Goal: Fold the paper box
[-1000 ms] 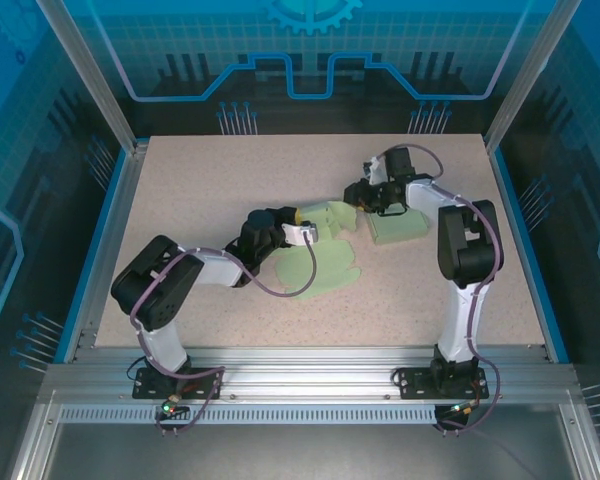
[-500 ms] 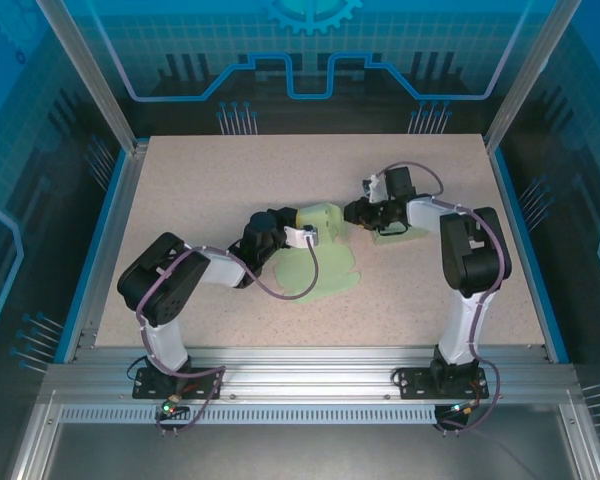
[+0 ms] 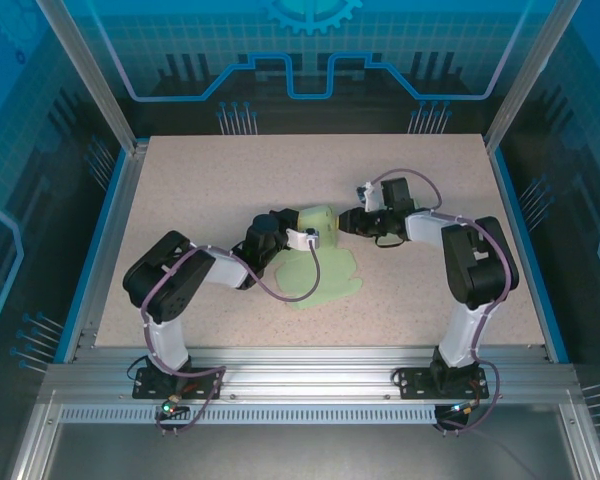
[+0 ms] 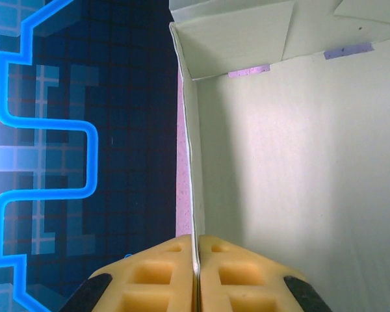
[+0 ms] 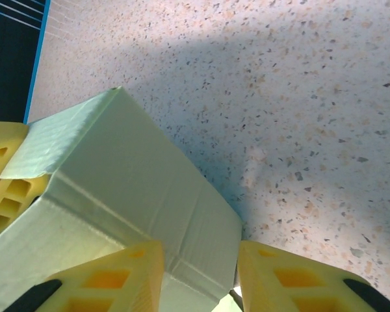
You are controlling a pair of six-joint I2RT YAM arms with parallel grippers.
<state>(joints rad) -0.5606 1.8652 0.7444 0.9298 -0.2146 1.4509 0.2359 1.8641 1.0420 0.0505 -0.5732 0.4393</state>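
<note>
Two claws meet at the box (image 3: 318,255), which sits mid-tabletop between them. Left claw (image 4: 196,263) is pressed together on a thin upright wall (image 4: 192,162), pinching its edge between the pads. The box's inside opens to that claw's right, and a folded-in panel lies ahead of it. Right claw (image 5: 199,260) is spread astride an outer corner of the box. One finger overlaps the face and the other sits just beside the edge with a dark sliver between, so I judge it is not gripping.

To do this step well, I judge the left claw should be the anchor, holding the wall upright without crushing the crease. The right claw should push the neighbouring side in along its score line, square to the corner, without dragging the whole box. Pressing low near the fold should stop the paper bowing.

Unfolded flaps (image 3: 325,282) lie flat on the tabletop (image 5: 299,97) just behind both claws, toward the arm bases, so a low sweep could snag them. Ahead and right of the right claw the surface is bare. The blue rim (image 5: 40,45) is far to its left, well apart. The claws sit near each other, so clashing is the main risk.
</note>
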